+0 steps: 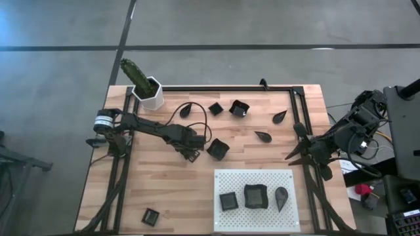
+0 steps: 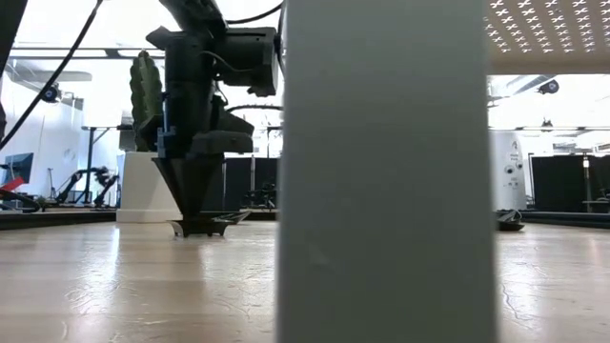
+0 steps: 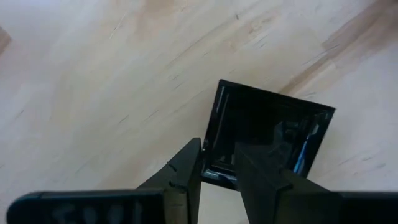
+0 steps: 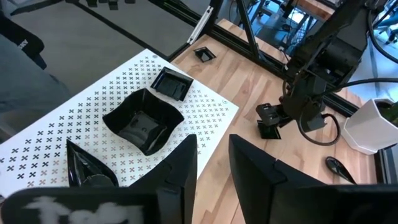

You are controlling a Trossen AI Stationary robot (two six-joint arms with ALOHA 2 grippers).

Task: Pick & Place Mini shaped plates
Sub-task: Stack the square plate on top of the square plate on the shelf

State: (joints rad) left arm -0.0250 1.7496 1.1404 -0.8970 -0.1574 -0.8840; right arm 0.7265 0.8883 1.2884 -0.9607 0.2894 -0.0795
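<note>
Left end effector (image 1: 195, 152) at the wooden surface (image 1: 170, 190) centre is open around a small glossy black square plate's (image 3: 267, 134) rim; right end effector (image 1: 293, 152), at three o'clock, hangs released

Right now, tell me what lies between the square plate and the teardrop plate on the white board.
The wavy-edged plate sits between the square plate and the teardrop plate on the white board, per the high view.

Grey concrete floor (image 1: 262, 23), dark seams, bright ceiling lights (image 2: 548, 29)
</note>
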